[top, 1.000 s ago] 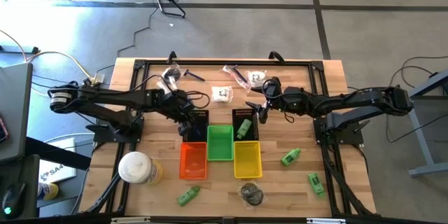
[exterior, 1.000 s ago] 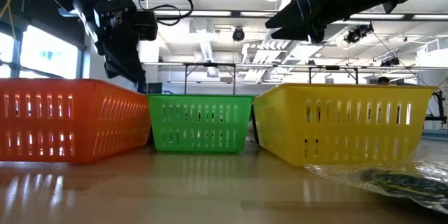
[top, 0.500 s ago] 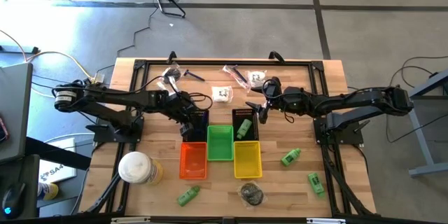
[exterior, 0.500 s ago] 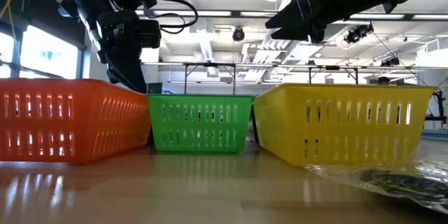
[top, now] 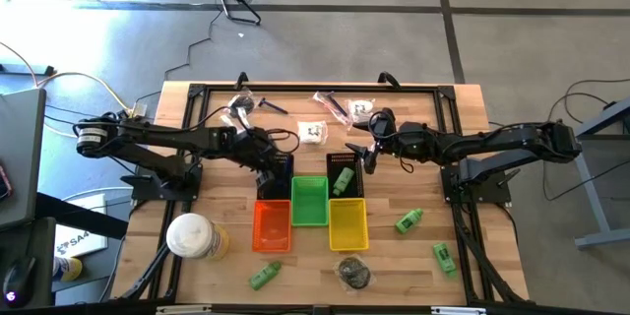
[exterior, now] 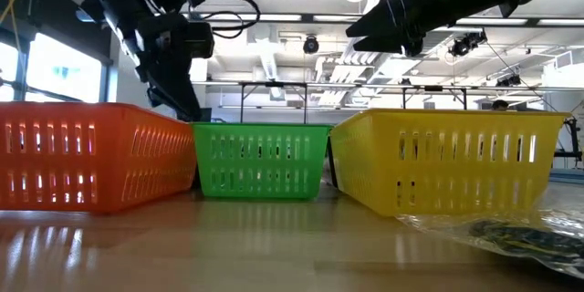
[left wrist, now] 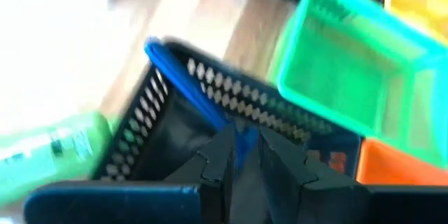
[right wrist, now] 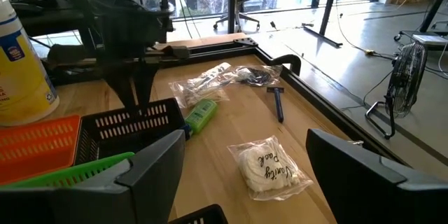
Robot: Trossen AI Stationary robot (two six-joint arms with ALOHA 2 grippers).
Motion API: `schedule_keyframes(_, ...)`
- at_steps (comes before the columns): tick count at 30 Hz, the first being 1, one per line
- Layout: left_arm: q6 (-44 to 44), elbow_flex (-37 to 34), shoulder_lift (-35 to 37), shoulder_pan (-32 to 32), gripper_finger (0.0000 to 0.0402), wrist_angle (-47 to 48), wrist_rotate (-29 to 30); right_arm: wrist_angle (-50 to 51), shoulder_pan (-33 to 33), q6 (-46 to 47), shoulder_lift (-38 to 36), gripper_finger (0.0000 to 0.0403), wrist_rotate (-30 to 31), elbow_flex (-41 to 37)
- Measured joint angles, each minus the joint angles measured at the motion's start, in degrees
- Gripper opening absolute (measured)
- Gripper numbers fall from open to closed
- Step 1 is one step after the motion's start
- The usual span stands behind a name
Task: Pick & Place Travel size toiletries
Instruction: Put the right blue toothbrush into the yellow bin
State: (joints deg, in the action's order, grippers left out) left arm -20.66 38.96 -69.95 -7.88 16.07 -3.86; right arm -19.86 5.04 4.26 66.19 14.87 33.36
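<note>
Green tube on wooden table, baskets mid-table

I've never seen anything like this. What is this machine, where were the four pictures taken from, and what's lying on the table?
These are two dark robot arms at a wooden table, each ending in a two-finger pincer. One picture looks straight down from above. One looks level across the tabletop at the baskets. The other two come from cameras on the arms' wrists.

On the table stand an orange basket, a green basket, a yellow basket and a round container. Around them lie small toiletries: green bottles, wrapped white pieces and wrapped sticks.

The left pincer hangs over a black basket, nearly shut on what looks like a slim blue stick. The right pincer is open and empty, beside another black basket holding a green bottle.
</note>
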Motion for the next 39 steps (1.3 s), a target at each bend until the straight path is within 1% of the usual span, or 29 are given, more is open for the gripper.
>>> schedule_keyframes(2, 0.49, 0.14, 0.0, 0.0, 0.0061, -1.46, 1.98, 0.0, 0.0, -0.01, 0.0, 0.029, 0.0, 0.0)
schedule_keyframes(5, 4.02, 1.17, 0.0, 0.0, 0.0061, -2.73, 4.17, 0.0, 0.0, 0.0, 0.0, 0.029, 0.01, 0.0)
schedule_keyframes(12, 12.48, 4.91, 0.53, 0.0, 0.0061, -4.52, 5.35, -0.02, 0.0, 0.14, 0.0, 0.029, 0.17, 0.0)
schedule_keyframes(16, 15.52, 4.9, 2.29, 0.0, 0.0061, -4.15, 8.58, 0.0, -0.02, 0.58, 0.02, 0.029, 0.17, 0.0)
schedule_keyframes(19, 15.89, 3.51, 3.25, 0.0, 0.0061, -7.21, 9.36, -0.02, -0.02, 0.62, 0.02, 0.029, 0.2, 0.0)
schedule_keyframes(21, 15.63, 1.78, 3.26, 0.0, 0.0061, -10.47, 8.82, -0.01, -0.01, 0.62, 0.02, 0.029, 0.18, 0.0)
schedule_keyframes(29, 13.04, -6.98, 3.67, 0.02, 0.0061, -28.18, 1.34, 0.0, 0.0, 0.64, 0.02, 0.029, 0.2, 0.0)
schedule_keyframes(31, 13.13, -8.27, 4.33, 0.02, 0.0061, -31.27, 1.16, 0.0, 0.0, 0.67, 0.02, 0.029, 0.2, 0.0)
schedule_keyframes(34, 14.68, -9.65, 6.17, 0.02, 0.0061, -32.4, 0.81, 0.1, -0.01, 0.67, 0.02, 0.029, 0.2, 0.0)
schedule_keyframes(39, 17.25, -11.37, 11.25, 0.02, 0.0061, -32.35, 0.31, 0.78, -0.02, 0.69, 0.02, 0.029, 0.2, 0.0)
